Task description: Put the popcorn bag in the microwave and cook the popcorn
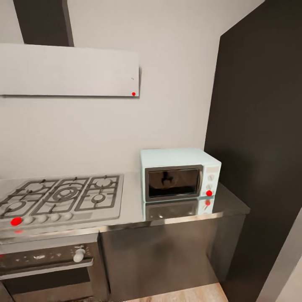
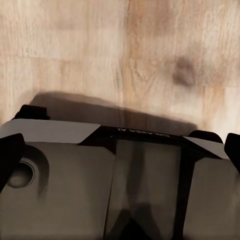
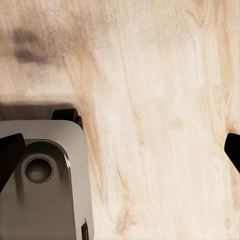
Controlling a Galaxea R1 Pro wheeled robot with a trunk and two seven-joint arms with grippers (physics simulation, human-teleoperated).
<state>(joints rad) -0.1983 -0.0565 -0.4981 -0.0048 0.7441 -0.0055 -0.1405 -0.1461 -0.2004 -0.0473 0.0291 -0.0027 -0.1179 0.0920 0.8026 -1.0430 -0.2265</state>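
Note:
The pale mint-blue microwave [image 1: 178, 174] stands on the grey reflective countertop [image 1: 134, 209], near its right end, with its dark glass door shut. A red light [image 1: 209, 193] glows at the foot of its knob panel. The popcorn bag and the popcorn are out of view. My left gripper [image 2: 120, 152] hangs open over the wooden floor and my own grey base, its dark fingertips [image 2: 7, 155] at the picture's edges. My right gripper [image 3: 120, 150] is open too, above bare floor, and holds nothing.
A gas hob [image 1: 63, 195] lies left of the microwave, with a built-in dark oven [image 1: 46, 260] below it and a range hood [image 1: 67, 69] above. A tall dark panel [image 1: 260, 126] walls off the counter's right end. Pale wooden floor [image 3: 165, 125] lies beneath the arms.

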